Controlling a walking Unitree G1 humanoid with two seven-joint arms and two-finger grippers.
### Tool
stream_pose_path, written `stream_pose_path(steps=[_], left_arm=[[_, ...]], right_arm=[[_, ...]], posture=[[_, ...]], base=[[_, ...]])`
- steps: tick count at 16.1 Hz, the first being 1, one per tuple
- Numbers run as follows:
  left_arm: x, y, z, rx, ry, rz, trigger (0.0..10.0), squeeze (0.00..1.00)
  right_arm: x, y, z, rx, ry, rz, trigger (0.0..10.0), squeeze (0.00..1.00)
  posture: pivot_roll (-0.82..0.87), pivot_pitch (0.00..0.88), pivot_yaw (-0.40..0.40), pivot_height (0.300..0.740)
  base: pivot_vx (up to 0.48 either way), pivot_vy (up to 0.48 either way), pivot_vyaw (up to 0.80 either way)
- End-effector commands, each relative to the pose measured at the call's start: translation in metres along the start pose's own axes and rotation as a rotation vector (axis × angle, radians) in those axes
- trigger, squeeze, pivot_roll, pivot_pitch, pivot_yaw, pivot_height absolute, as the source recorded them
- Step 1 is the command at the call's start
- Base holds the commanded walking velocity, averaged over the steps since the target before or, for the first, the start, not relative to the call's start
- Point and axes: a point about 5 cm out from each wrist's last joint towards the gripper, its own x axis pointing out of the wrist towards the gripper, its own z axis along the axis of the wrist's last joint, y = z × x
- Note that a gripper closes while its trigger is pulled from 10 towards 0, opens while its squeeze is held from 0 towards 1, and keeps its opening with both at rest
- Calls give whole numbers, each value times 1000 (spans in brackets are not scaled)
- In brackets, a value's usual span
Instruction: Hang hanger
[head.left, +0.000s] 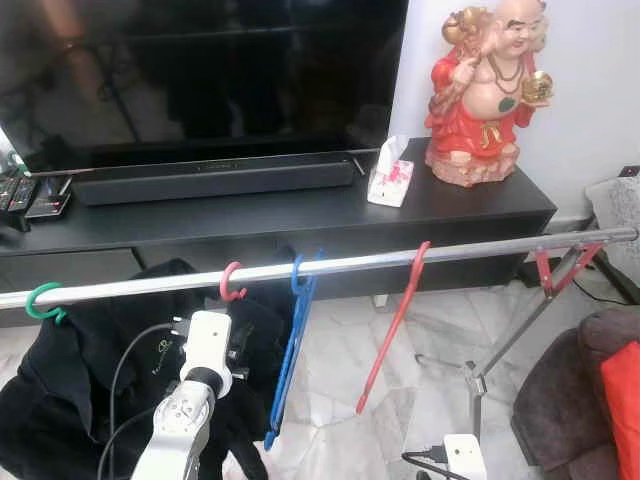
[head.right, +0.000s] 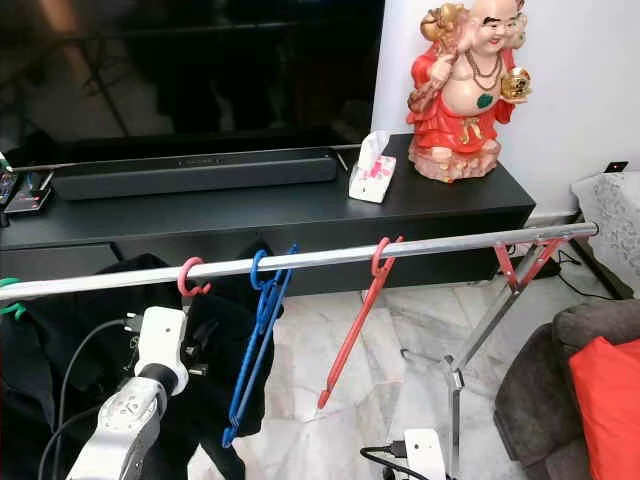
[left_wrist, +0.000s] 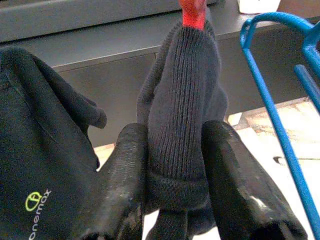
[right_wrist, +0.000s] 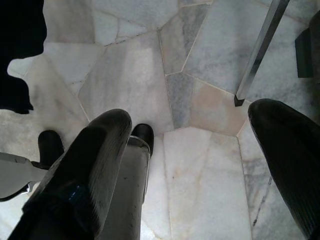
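The pink hanger (head.left: 232, 281) is hooked over the silver rail (head.left: 330, 264), with a dark knitted garment (left_wrist: 182, 115) draped on it and hanging down below. The left gripper (left_wrist: 172, 192) is raised just under that hook, its jaws closed on a fold of the knitted garment; in the left wrist view the red neck of the hanger pokes out above the cloth. Beside it on the rail hang a blue hanger (head.left: 290, 350) and, further to the robot's right, a red hanger (head.left: 392, 328), both bare and swinging at a slant. A green hook (head.left: 40, 303) sits at the rail's far left end, over a black sweatshirt (left_wrist: 40, 165) (a small yellow-green logo shows on it). The right gripper (right_wrist: 192, 165) hangs low over the marble floor (right_wrist: 150, 75), jaws spread wide and holding nothing. Behind the rail stands a black TV table (head.left: 300, 215) carrying a soundbar (head.left: 215, 180), a tissue box (head.left: 390, 180) and a red laughing statue (head.left: 485, 90).
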Motion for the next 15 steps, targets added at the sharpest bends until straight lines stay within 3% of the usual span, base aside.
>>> stream_pose_path(steps=[1, 8, 9, 10, 15], left_arm=[[-4, 3, 2, -19, -21, 9, 10000, 1000], [-29, 8, 24, 3, -134, 12, 10000, 1000], [-38, 10, 25, -3, -145, 21, 10000, 780], [-45, 11, 26, 8, -154, 29, 10000, 0], [-57, 20, 22, 52, -151, 98, 10000, 0]], right_arm=[[0, -1, -2, 1, 11, -2, 10000, 0], [0, -1, -3, 0, 15, -4, 10000, 0], [0, -2, -3, 2, 15, -4, 10000, 0], [0, -2, -3, 1, 16, -5, 10000, 0], [-1, -3, -4, -1, 16, -7, 10000, 0]], posture=[[-60, 0, 2, 740], [-48, 0, -6, 740], [-46, 0, -7, 740], [-42, 0, -10, 740], [-28, 0, -21, 740]], base=[[0, 0, 0], [0, 0, 0], [0, 0, 0], [0, 0, 0], [0, 0, 0]])
